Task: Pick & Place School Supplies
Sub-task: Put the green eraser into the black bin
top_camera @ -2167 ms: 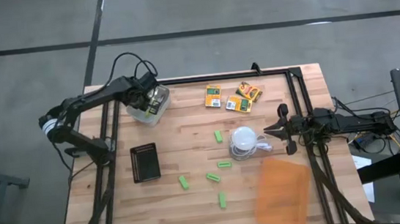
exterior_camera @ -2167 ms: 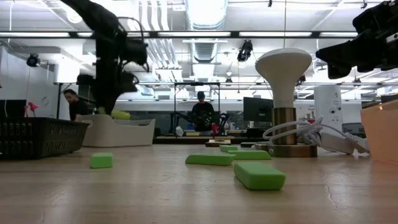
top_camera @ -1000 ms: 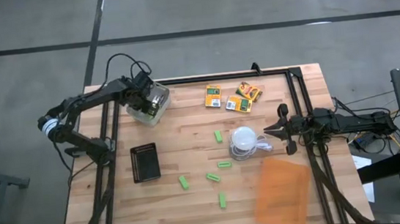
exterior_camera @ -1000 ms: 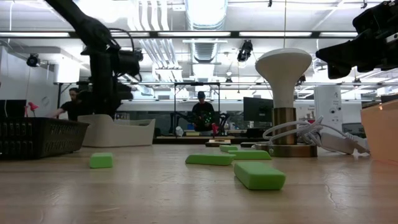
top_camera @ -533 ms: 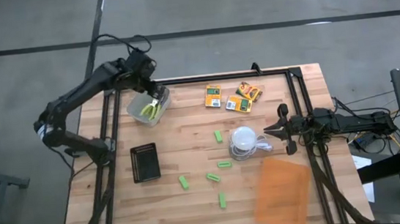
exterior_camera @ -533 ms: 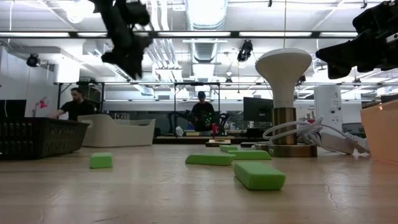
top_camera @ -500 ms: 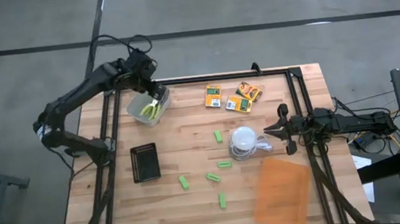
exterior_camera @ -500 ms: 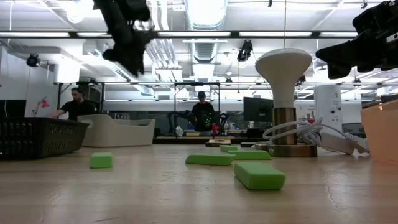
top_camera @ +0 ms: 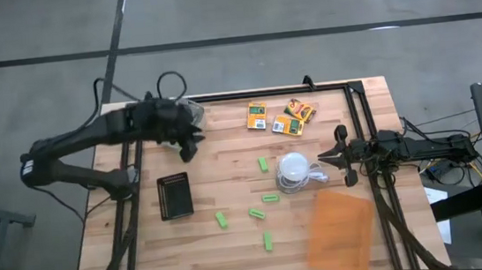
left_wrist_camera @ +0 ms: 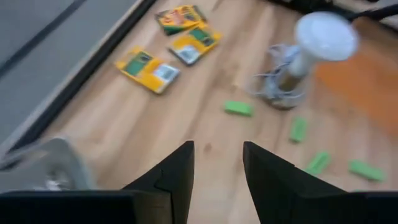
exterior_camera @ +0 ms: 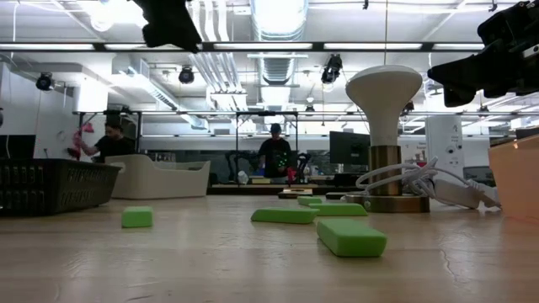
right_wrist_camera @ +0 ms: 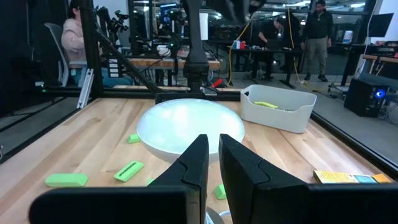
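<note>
Left gripper hung in the air just beside the white bin, on the side facing the lamp, with its fingers parted by a narrow gap and nothing between them. Its arm reached in from the table's left edge. From its wrist view the three yellow boxes lay to the left of the lamp, near the black frame at the back of the table, two of them touching and the third set a little apart toward the bin. Something yellow-green lay inside the bin; what it was could not be told.

Five green sticks were scattered on the wood around the lamp: one just beside its base toward the bin, one close against its near side, and three more spread farther out toward the front. A black tray sat well to the lamp's left, below the bin. An orange sheet lay just in front of the lamp, to its right.

Right gripper waited just right of the lamp, near the table's right rail, its fingers nearly closed with only a thin slit between them and holding nothing.
</note>
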Motion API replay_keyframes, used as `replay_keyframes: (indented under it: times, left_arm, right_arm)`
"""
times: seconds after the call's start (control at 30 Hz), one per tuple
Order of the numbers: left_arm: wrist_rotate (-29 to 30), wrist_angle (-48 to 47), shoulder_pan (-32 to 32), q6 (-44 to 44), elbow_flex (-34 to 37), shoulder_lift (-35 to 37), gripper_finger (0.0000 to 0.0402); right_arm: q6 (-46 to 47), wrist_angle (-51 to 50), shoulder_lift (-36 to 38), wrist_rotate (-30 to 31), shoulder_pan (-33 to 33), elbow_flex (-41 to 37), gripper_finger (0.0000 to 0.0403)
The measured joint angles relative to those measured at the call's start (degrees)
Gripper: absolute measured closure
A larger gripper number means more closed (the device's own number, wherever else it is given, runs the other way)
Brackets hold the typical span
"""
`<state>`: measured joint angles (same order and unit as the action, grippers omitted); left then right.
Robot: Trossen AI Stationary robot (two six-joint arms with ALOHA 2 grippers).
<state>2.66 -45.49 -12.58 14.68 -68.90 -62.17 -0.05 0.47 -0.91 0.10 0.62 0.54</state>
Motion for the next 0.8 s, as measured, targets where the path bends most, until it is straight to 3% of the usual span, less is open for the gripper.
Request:
replay_keyframes:
  times: [0.23,0.6,0.8]
  left_arm:
    - [1.11,0.9,3.79,30.67,4.85,3.08,0.0259]
    - [-1.82,-2.31,8.34,49.49,7.23,3.1,0.0259]
    - [3.13,-3.02,15.4,57.11,6.89,1.88,0.0259]
  right_arm:
    - [0.0,0.01,0.0,0.0,-0.02,0.0,0.0367]
    - [0.0,0.02,0.0,0.0,-0.02,0.0,0.0367]
    - [0.0,0.0,0.0,0.0,0.0,0.0,0.0367]
